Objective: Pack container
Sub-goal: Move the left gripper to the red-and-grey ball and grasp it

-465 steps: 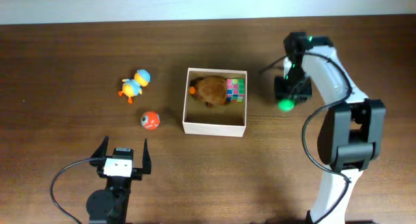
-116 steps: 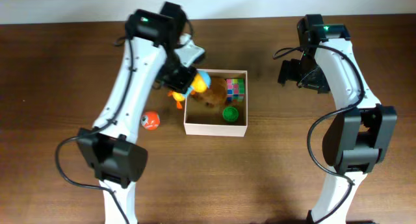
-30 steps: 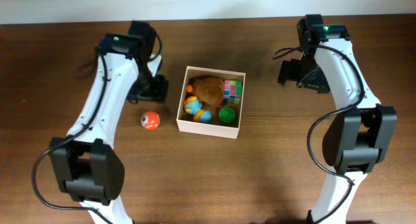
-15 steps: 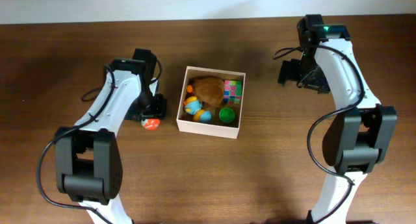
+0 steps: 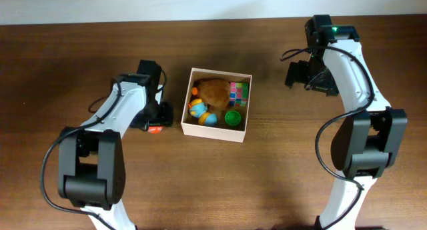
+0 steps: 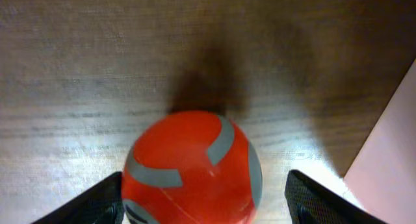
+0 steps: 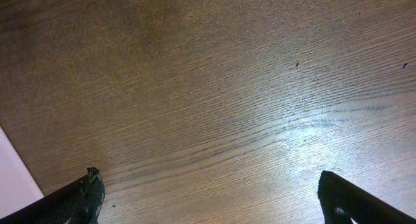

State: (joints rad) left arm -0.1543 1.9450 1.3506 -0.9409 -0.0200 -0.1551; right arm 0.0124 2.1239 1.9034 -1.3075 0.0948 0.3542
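The container, a square cream-walled box, sits mid-table and holds a brown plush, a coloured cube, a blue-and-orange duck and a green ball. A red ball with grey marks lies on the table just left of the box. My left gripper is lowered over this red ball, open, one finger at its left side and the other clear of its right side. My right gripper hangs open and empty to the right of the box.
The container's pale wall stands close to the right of the red ball. Under the right gripper there is only bare dark wood, with a corner of the box at the lower left. The table's back edge meets a white wall.
My left arm has swung down from the container's back-left corner to the red ball and lowered its open fingers on either side of it. The right arm has let go of the green ball and risen a little.
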